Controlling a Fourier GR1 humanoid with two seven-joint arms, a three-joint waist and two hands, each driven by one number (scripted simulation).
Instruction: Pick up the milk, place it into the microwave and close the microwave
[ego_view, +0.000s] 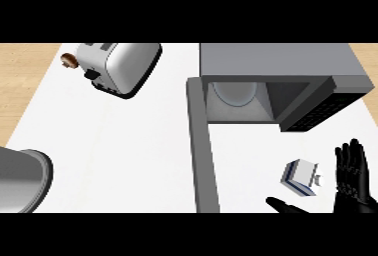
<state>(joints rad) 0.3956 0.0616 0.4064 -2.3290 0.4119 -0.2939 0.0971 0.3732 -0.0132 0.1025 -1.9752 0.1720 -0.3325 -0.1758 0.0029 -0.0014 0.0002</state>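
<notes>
The milk (302, 178) is a small box lying near the counter's (125, 150) front right corner, just in front of the open microwave (277, 75). The right hand (353, 175) is open beside it, fingers straight and thumb out. The box looks light and a bit squashy, so hold its two flat sides.

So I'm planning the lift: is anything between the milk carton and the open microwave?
Nothing visible. The milk carton lies by the right hand, and bare counter runs from it to the microwave, whose door is swung aside.

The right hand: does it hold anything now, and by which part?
Nothing is held. The right hand is open, fingers straight, beside the milk carton on the counter and apart from it.
</notes>
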